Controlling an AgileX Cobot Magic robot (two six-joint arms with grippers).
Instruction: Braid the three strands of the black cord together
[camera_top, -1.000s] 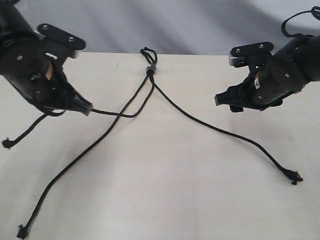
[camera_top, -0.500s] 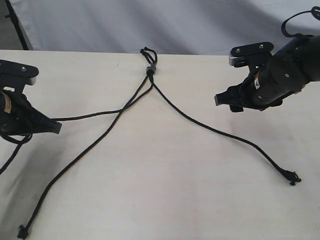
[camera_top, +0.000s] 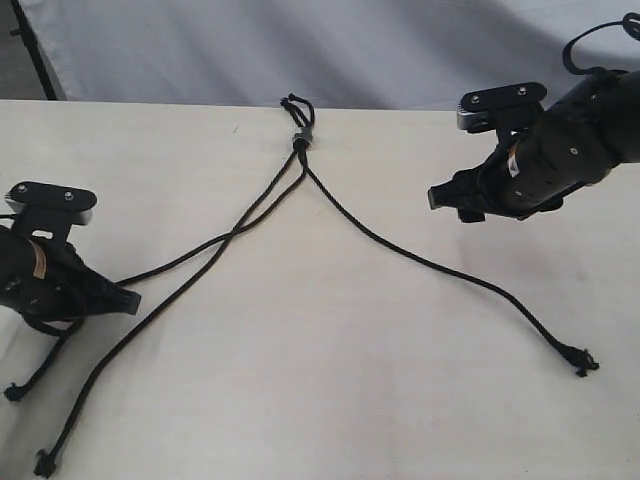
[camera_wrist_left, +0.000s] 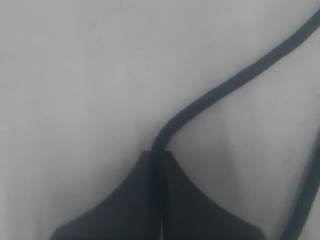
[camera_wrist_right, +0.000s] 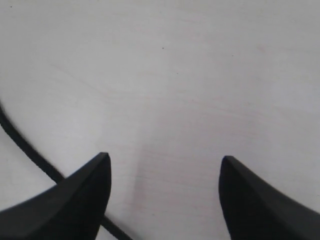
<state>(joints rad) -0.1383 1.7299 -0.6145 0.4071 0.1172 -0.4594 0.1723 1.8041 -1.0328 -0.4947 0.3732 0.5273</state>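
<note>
1. clearly the braid is barely begun: the black cord lies at the far middle of the bench, bound by its grey band. the three strands fan out from there toward the near edge, with no plait below the band.
2. the left gripper sits low at the left, clamped tight on the held strand. the left wrist view shows the strand pinched between the closed tips. its loose tail drops to a knotted tip at the near left.
3. the held strand crosses the other left strand partway down from the band. which lies on top i cannot tell.
4. the right gripper hovers at the far right, jaws apart and empty. the right strand runs below it toward the near right, untouched.
5. the step in hand looks like laying the outer strand out to the left. next, i judge, an outer strand must go across the middle one, and the right gripper must come down to its own strand.
6. compared with a second ago, the left gripper is lower and nearer; then it was higher and closer to the middle. the slack curl in the held strand is drawn out, and its knotted tip now lies nearer. the right gripper and the right strand look unchanged.
</note>
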